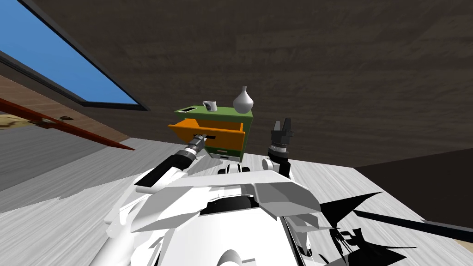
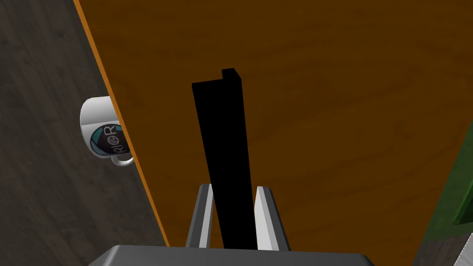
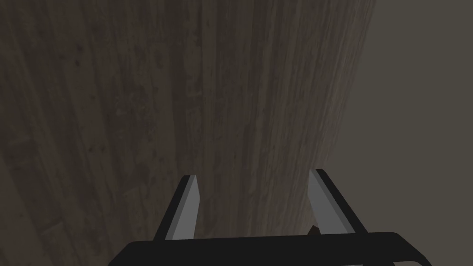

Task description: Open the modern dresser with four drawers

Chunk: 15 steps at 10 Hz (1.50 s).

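Observation:
A small green dresser (image 1: 229, 113) with an orange top drawer stands against the dark wall. Its top drawer (image 1: 217, 131) is pulled out well past the ones below. My left gripper (image 1: 200, 137) is at that drawer's front and shut on its black bar handle (image 2: 224, 152). The thin fingers (image 2: 262, 212) press the bar's two sides, with the orange drawer front (image 2: 323, 115) right behind. My right gripper (image 1: 282, 124) is raised to the right of the dresser, open and holding nothing (image 3: 251, 203).
On the dresser's top stand a white mug (image 1: 211, 105), a pale vase (image 1: 243, 100) and a small flat white item (image 1: 187, 110). The mug (image 2: 99, 131) also peeks past the drawer's edge. A window (image 1: 55, 60) lies to the left. The floor is light planks.

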Available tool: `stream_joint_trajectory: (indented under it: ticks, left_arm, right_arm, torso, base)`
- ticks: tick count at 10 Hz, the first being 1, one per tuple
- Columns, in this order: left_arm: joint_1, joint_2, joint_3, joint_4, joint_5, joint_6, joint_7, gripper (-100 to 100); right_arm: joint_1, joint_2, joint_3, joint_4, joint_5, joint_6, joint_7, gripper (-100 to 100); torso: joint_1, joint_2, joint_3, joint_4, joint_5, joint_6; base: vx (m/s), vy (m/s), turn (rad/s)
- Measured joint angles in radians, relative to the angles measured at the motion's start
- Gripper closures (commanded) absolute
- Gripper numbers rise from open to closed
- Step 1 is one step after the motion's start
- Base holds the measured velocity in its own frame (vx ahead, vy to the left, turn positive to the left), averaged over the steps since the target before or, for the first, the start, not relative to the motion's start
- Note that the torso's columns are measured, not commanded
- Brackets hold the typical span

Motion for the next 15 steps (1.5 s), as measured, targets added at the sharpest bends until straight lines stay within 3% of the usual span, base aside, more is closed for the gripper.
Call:
stream_joint_trajectory:
  ticks: [1,4,10,11,15]
  left_arm:
    - [-0.003,0.007,0.004,0.002,0.004,-0.004,0.003,-100]
    - [-0.082,0.061,0.064,0.0,0.056,0.073,0.049,-100]
    - [-0.228,0.138,0.142,0.005,0.132,0.231,0.127,-100]
    - [-0.23,0.14,0.143,0.008,0.134,0.239,0.13,0]
    - [-0.224,0.139,0.14,0.013,0.135,0.244,0.131,0]
  right_arm:
    - [0.0,0.0,0.0,0.0,0.0,0.0,0.0,0]
    - [0.0,0.0,0.0,0.0,0.0,0.0,0.0,0]
    - [0.0,0.0,0.0,0.0,0.0,0.0,0.0,0]
    - [0.0,0.0,0.0,0.0,0.0,0.0,0.0,0]
    - [0.0,0.0,0.0,0.0,0.0,0.0,0.0,0]
  torso:
    - [-0.001,0.001,0.002,0.0,0.0,0.0]
    - [-0.001,-0.008,-0.005,-0.003,0.001,0.001]
    - [-0.001,0.005,0.002,0.008,-0.004,-0.002]
    - [-0.002,0.005,0.003,0.005,-0.002,-0.001]
    - [-0.001,-0.001,0.0,0.0,0.0,0.001]
  base:
    - [-0.104,-0.008,-0.017]
    - [-0.025,-0.024,-0.021]
    - [-0.033,-0.022,-0.02]
    - [0.0,0.0,0.0]
    - [0.0,0.0,0.0]
